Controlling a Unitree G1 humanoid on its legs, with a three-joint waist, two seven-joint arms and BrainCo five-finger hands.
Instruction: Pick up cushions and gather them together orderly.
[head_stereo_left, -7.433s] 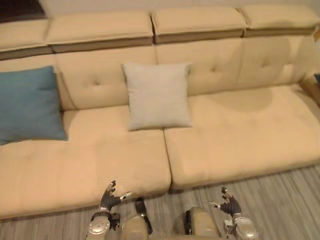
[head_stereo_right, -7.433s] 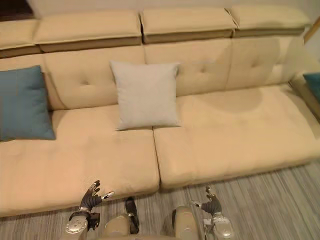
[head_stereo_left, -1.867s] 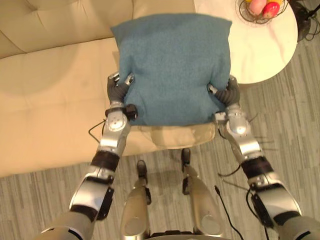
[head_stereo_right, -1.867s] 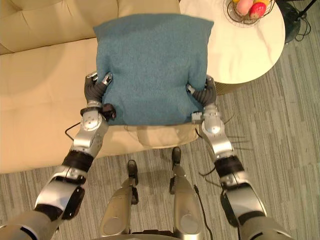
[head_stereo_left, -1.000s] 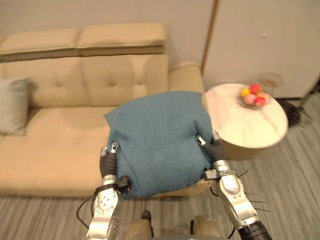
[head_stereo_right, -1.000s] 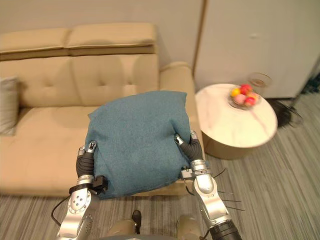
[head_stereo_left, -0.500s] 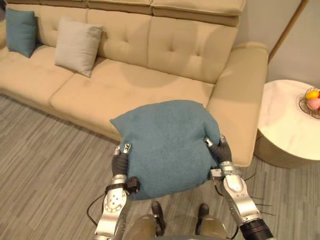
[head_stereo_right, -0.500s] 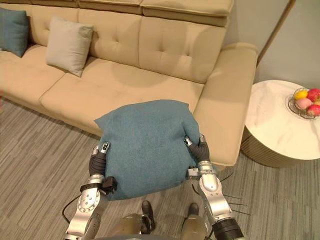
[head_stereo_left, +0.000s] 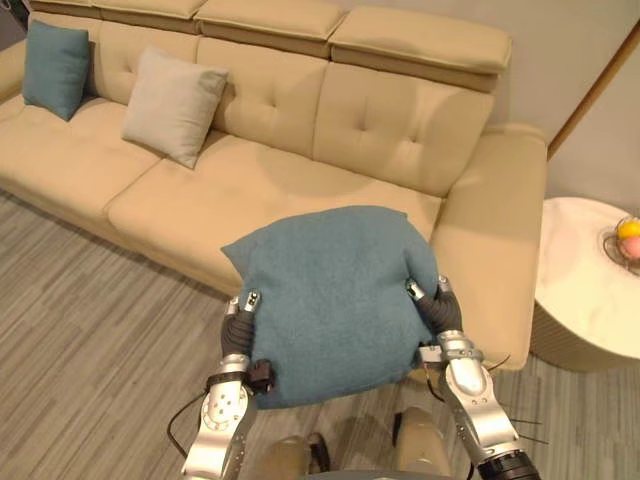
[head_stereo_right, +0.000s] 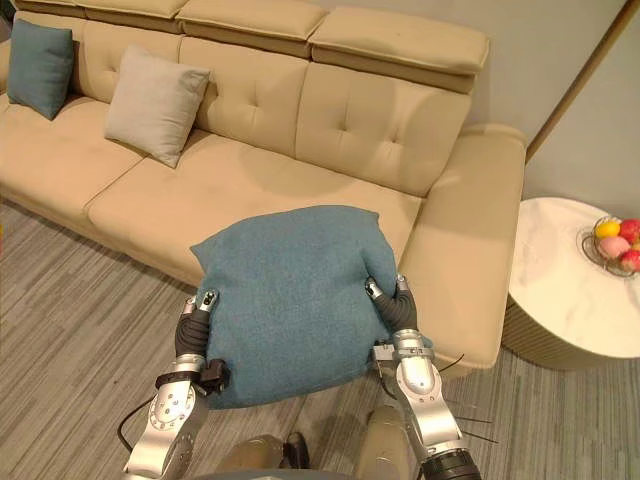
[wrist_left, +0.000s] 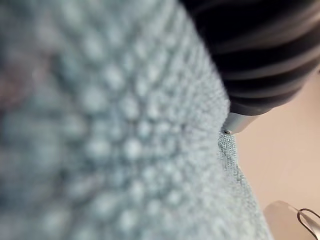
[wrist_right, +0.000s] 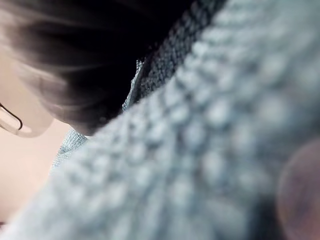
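Note:
A big teal cushion (head_stereo_left: 335, 295) hangs in front of me, above the floor by the sofa's right end. My left hand (head_stereo_left: 240, 322) clamps its left edge and my right hand (head_stereo_left: 437, 308) its right edge, thumbs on top and fingers curled under the cloth. Up close, its knit (wrist_left: 100, 140) lies against the left hand, and the same weave (wrist_right: 210, 150) against the right. On the sofa (head_stereo_left: 300, 180), a light grey cushion (head_stereo_left: 173, 118) leans on the backrest at the left. A smaller teal cushion (head_stereo_left: 55, 68) stands at the far left end.
The sofa's right armrest (head_stereo_left: 495, 230) is just beyond the held cushion. A round white side table (head_stereo_left: 590, 300) with a wire fruit bowl (head_stereo_right: 612, 243) stands at the right. Grey striped floor (head_stereo_left: 90, 320) runs along the sofa's front.
The whole view has shifted a little, so the camera has moved. Both hands hold the teal cushion the same way as before.

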